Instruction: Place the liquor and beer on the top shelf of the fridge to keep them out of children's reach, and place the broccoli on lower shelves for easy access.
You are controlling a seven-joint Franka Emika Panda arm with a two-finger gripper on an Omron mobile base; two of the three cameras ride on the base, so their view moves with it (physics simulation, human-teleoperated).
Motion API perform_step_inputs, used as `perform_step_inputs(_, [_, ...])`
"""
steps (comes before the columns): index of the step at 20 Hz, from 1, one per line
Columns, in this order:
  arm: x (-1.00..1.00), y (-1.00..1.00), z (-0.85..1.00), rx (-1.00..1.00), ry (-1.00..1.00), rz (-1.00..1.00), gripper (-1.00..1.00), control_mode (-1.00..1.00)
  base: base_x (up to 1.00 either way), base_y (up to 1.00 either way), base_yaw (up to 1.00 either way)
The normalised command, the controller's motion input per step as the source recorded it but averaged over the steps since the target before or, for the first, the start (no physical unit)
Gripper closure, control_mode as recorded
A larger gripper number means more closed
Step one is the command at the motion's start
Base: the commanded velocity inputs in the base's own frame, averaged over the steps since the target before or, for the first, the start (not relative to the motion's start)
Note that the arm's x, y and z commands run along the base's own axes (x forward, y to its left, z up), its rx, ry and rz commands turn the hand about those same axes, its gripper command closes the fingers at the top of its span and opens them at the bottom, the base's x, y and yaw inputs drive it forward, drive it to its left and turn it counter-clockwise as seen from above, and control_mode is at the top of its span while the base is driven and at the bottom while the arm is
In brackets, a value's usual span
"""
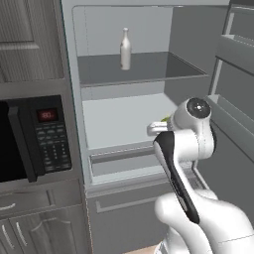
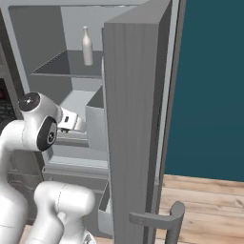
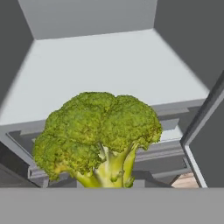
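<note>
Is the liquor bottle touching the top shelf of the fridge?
Touching: the left base view shows the liquor bottle standing upright, base on the top shelf.

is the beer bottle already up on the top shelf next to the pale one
No, the liquor stands alone on the dark top shelf, with no dark bottle beside it.

Even, diffuse rendered lighting is shown; the fridge (image 1: 74, 99) interior is brightly lit, and soft shade is cast beneath the top shelf (image 1: 139, 69). Slight pixel softness is seen throughout.
</note>
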Motion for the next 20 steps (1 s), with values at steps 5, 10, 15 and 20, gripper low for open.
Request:
perform_step_inputs(5, [0.77, 0.04, -0.31, 0.0, 0.09, 0.0, 1.0, -1.0, 0.0, 0.0, 0.0])
perform_step_inputs(10, [0.69, 0.0, -0.33, 0.0, 0.04, 0.0, 1.0, -1.0, 0.0, 0.0, 0.0])
perform_step_inputs(15, [0.58, 0.0, -0.37, 0.0, 0.0, 0.0, 1.0, -1.0, 0.0, 0.0, 0.0])
perform_step_inputs(20, [0.58, 0.0, -0.41, 0.0, 0.0, 0.0, 1.0, -1.0, 0.0, 0.0, 0.0])
